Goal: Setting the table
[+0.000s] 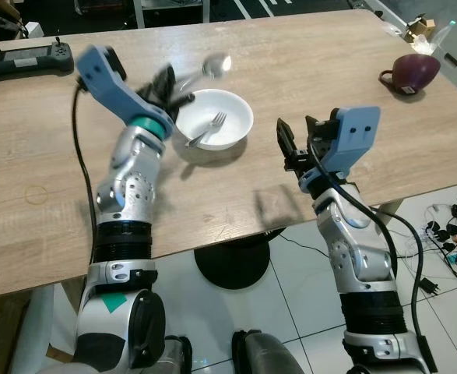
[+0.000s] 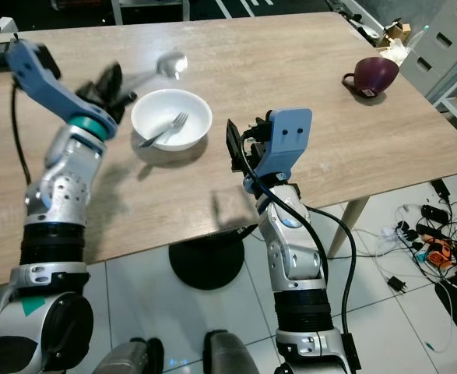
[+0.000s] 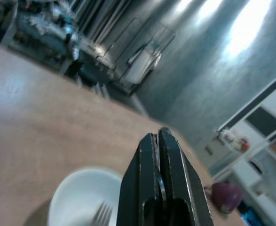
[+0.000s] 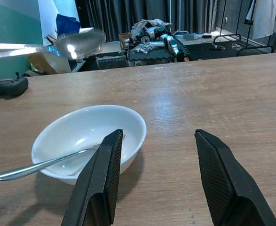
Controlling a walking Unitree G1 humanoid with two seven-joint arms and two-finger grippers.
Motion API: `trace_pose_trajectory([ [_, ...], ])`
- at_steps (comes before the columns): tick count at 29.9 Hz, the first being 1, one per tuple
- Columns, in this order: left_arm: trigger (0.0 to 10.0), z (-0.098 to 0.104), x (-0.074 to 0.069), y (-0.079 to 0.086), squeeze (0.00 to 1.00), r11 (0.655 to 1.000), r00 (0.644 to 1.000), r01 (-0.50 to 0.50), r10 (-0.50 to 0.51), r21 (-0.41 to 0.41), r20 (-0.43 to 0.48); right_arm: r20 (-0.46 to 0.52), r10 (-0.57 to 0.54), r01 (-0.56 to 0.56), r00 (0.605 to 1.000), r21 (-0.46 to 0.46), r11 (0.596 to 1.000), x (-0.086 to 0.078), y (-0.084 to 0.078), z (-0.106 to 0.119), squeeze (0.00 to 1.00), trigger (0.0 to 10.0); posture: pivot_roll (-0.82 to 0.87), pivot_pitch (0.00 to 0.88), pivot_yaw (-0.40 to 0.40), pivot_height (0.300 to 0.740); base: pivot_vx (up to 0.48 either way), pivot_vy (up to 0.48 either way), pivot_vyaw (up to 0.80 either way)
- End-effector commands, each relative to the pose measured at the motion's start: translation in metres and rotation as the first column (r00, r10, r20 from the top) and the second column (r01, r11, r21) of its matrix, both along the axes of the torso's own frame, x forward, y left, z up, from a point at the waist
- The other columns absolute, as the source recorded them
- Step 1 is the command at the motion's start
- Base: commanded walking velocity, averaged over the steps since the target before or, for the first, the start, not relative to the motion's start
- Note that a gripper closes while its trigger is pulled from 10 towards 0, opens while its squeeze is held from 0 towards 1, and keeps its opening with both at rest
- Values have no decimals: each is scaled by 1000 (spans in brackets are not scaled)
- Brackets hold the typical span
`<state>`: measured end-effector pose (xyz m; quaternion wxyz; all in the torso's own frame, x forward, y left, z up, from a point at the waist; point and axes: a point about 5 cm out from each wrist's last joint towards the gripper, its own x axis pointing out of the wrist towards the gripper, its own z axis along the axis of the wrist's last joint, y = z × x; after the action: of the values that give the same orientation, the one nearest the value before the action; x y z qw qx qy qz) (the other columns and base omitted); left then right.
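The wooden table (image 1: pixel 236 195) carries a white bowl (image 1: pixel 226 109), a purple mug (image 1: pixel 413 72) and what looks like a black controller (image 1: pixel 22 60).

A round white ceramic bowl (image 1: pixel 214 117) sits upright on the light wooden tabletop, a little left of the frame's centre in the head views. Inside it lies a silver metal fork (image 1: pixel 206 130), tines up toward the bowl's middle, handle slanting down to the lower-left rim and poking just past it. Above and just beyond the bowl, toward the upper middle of the frame, a shiny metal spoon (image 1: pixel 214 65) is held off the table, blurred; its rounded bowl end points right while its handle runs left into the closed black fingers of the left gripper (image 1: pixel 166 84). Far off at the upper right stands a dark purple mug (image 1: pixel 412 73), upright, handle facing left.
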<state>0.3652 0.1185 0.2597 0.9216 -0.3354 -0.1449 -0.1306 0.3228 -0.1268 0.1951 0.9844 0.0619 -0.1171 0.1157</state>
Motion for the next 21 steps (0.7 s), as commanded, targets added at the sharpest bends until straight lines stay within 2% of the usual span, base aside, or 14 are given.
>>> trace_pose_trajectory([
  [1, 10000, 8, -6, -8, 0, 999, 998, 52, -52, -3, 41, -5, 1, 0, 1000, 7, 1000, -1, -1, 1, 0, 10000, -130, 77, 19, 740, 0, 0, 0],
  [10, 10000, 16, -14, -10, 0, 995, 992, 100, -97, -30, 76, -1, 10, -10, 1000, 17, 1000, -1, 1, 2, 0, 10000, -127, 75, 21, 740, 0, 0, 0],
  [11, 10000, 15, -18, -10, 0, 989, 988, 136, -131, -53, 82, -8, 32, -31, 999, 55, 998, -2, 3, 3, 0, 10000, -129, 75, 22, 740, 0, 0, 0],
  [12, 10000, 15, -18, -10, 0, 989, 988, 136, -131, -53, 82, -8, 32, -31, 999, 55, 998, -2, 3, 3, 0, 10000, -129, 75, 22, 740, 0, 0, 0],
  [13, 10000, 14, -23, -11, 0, 979, 979, 191, -184, -69, 91, -29, 85, -80, 996, 148, 986, -3, 7, 4, 0, 10000, -127, 76, 21, 740, 0, 0, 0],
  [15, 10000, 14, -23, -11, 0, 979, 979, 191, -184, -69, 91, -29, 85, -80, 996, 148, 986, -3, 7, 4, 0, 10000, -127, 76, 21, 740, 0, 0, 0],
  [16, 10000, 11, -28, -13, 0, 966, 967, 246, -239, -82, 94, -38, 150, -135, 988, 265, 955, -6, 10, 6, 0, 10000, -126, 77, 21, 740, 0, 0, 0],
  [18, 10000, 11, -28, -13, 0, 966, 967, 246, -239, -82, 94, -38, 150, -135, 988, 265, 955, -6, 10, 6, 0, 10000, -126, 77, 21, 740, 0, 0, 0],
  [19, 10000, 8, -32, -15, 0, 951, 953, 297, -289, -90, 95, -29, 235, -205, 972, 390, 898, -9, 14, 9, 0, 10000, -126, 77, 21, 740, 0, 0, 0],
  [20, 10000, 8, -32, -15, 0, 951, 953, 297, -289, -90, 95, -29, 235, -205, 972, 390, 898, -9, 14, 9, 0, 10000, -126, 77, 21, 740, 0, 0, 0],
  [21, 10000, 5, -35, -18, 0, 937, 941, 335, -328, -95, 86, -8, 327, -279, 945, 502, 819, -13, 19, 13, 0, 10000, -125, 78, 21, 740, 0, 0, 0],
])
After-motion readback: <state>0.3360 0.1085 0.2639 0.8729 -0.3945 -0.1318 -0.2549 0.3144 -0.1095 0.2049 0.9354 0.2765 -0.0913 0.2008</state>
